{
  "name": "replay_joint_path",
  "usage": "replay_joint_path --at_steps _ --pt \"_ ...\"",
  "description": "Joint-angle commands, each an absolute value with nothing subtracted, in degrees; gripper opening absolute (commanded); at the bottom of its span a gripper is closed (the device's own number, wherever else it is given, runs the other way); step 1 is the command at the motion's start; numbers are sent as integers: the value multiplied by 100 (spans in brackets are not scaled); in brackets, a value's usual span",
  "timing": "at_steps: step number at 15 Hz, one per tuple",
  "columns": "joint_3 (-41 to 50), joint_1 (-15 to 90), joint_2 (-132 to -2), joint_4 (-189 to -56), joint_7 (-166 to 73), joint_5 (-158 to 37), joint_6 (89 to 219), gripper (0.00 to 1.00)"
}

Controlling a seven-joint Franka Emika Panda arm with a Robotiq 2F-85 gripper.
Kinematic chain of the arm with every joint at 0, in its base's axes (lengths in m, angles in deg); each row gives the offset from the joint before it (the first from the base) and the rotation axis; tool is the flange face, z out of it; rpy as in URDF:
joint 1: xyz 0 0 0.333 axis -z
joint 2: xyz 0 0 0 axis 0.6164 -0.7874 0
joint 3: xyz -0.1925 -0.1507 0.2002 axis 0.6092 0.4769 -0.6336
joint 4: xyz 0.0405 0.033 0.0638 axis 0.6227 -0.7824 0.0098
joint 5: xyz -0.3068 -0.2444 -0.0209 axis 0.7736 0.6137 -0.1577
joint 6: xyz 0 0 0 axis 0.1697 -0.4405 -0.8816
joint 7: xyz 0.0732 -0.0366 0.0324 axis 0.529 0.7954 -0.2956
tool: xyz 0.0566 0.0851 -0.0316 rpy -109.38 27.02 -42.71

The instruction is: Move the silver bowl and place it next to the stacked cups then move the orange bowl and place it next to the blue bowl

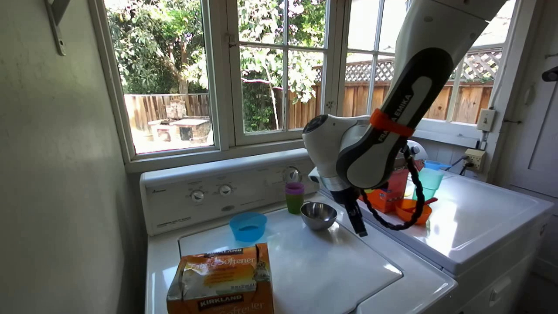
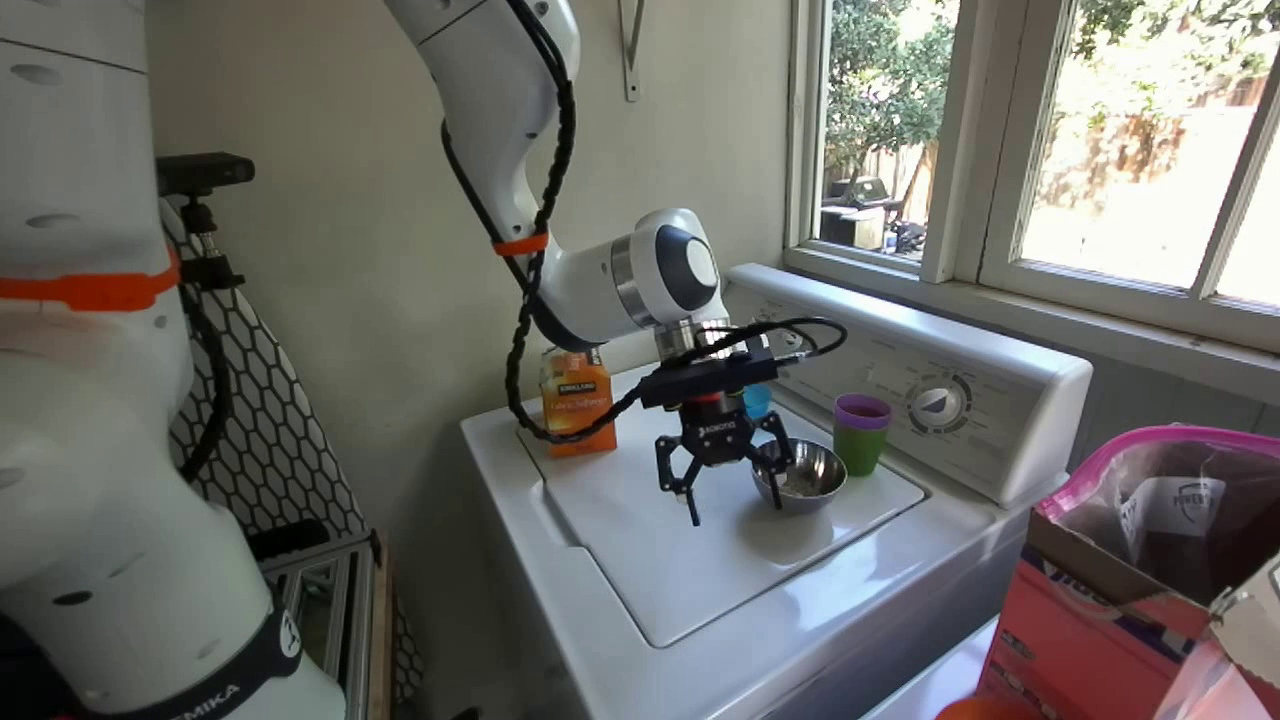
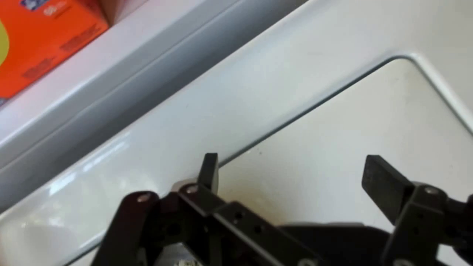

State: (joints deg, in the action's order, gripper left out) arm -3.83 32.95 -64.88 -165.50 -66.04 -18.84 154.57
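The silver bowl [image 1: 318, 216] is sitting beside the stacked cups [image 1: 294, 199] (first half looking done, second not), the gripper [image 2: 736, 513] is hanging near that bowl, spread wide, gripping nothing, and the orange bowl [image 1: 406, 213], due beside the blue bowl [image 1: 248, 227], is waiting beyond the gripper, well apart from the silver bowl.

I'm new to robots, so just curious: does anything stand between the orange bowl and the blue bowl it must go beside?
Yes: the silver bowl, beside the stacked cups, stands roughly on the straight line from the orange bowl to the blue bowl. Lifting over it would probably work.
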Motion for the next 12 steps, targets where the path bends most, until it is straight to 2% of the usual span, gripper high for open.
replay_joint_path --at_steps 1,5,12 --pt "-353 3338 -6415 -16644 -6517 -2014 15379 100" --pt "-345 3347 -6386 -16650 -6512 -2034 15372 100" --pt "167 4238 -6721 -16504 -7204 -3903 15580 100"
